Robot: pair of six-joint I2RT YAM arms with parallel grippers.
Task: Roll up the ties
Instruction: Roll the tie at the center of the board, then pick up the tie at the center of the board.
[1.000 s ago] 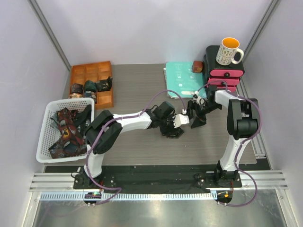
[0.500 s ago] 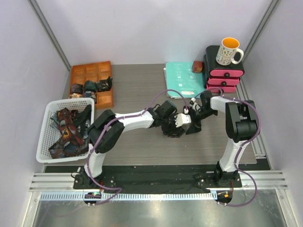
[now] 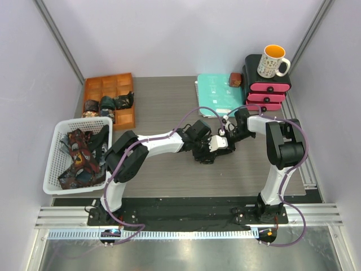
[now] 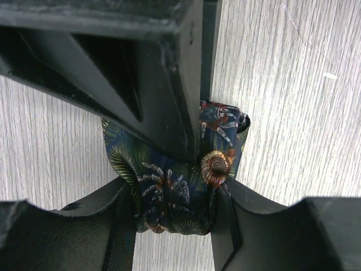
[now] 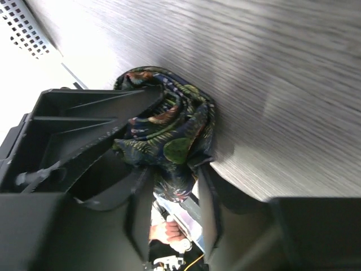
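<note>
Two grippers on one tie roll (image 4: 169, 186) rn, mid-table (image 3: 163, 96). On my feed the left gripper (image 4: 175, 195) is pinched down on it, fabric filling the gap btwn its fingers. The right gripper (image 5: 174, 203) meets it from the opposite side, jaws narrow w/ the roll's end squeezed btwn them. More ties (image 3: 79, 158) sit in the white basket (image 3: 53, 161) far left, and a few rolls (image 3: 115, 103) in the orange tray (image 3: 107, 84).
</note>
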